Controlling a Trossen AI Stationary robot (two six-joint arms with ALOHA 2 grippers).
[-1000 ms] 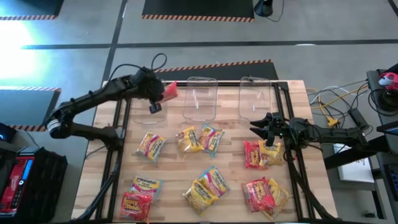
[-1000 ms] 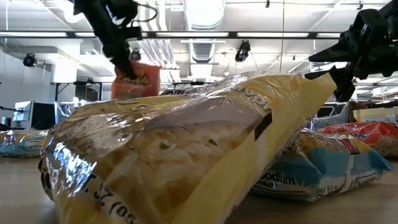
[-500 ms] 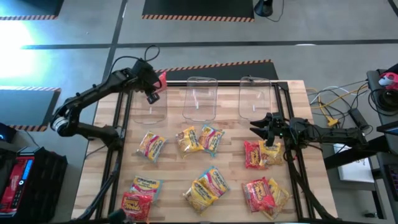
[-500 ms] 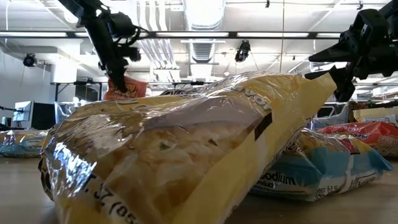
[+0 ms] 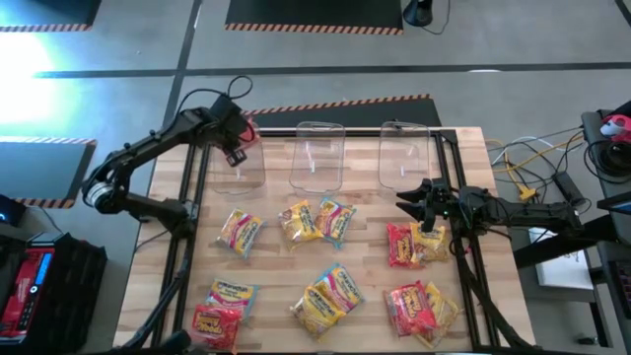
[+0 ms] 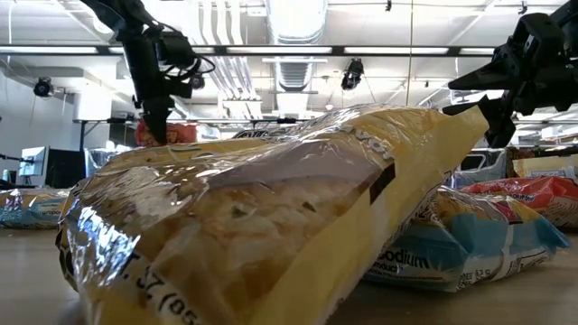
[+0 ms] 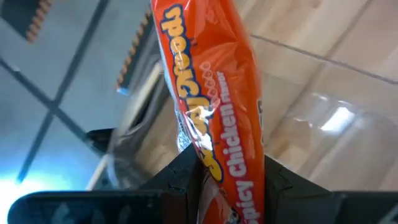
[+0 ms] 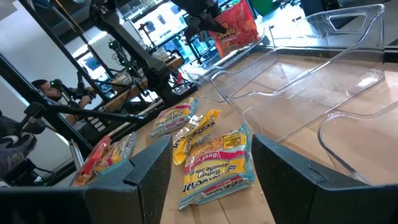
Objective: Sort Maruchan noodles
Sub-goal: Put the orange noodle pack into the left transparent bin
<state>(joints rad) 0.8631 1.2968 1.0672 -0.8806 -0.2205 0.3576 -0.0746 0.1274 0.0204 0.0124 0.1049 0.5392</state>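
My left gripper [image 5: 236, 144] [image 7: 227, 182] is over the far-left part of the table, shut on a red-orange Maruchan packet [image 5: 247, 126] [image 6: 170, 133], above the left clear bin [image 5: 237, 170]. My right gripper [image 5: 411, 196] [image 8: 211, 158] hangs open over the table's right side, just beyond a red and a yellow packet [image 5: 414, 243], and touches nothing. Several more red, yellow and multicoloured packets [image 5: 315, 220] lie flat on the wood. One yellow packet [image 6: 271, 226] fills the foreground of the low view. My left gripper pinches the red-orange packet between its two fingers [image 7: 186, 177], near one end of it [image 7: 224, 163], across the packet's flat faces. The fingers come from above, pointing down. The packet is lifted clear and hangs below them [image 6: 172, 134] over the left bin.
Three clear plastic bins stand in a row along the far edge: left, middle [image 5: 317, 156] and right [image 5: 404, 155]. Black frame rails [image 5: 187, 237] run down both sides of the table. Cables and gear [image 5: 537, 168] lie off the right edge. A person [image 8: 43, 87] shows beyond the table.
My left gripper has carried the red-orange packet toward the table's far-left corner, staying by the left bin, and has turned so that the packet hangs under it rather than sticking out sideways. My right arm has kept still.
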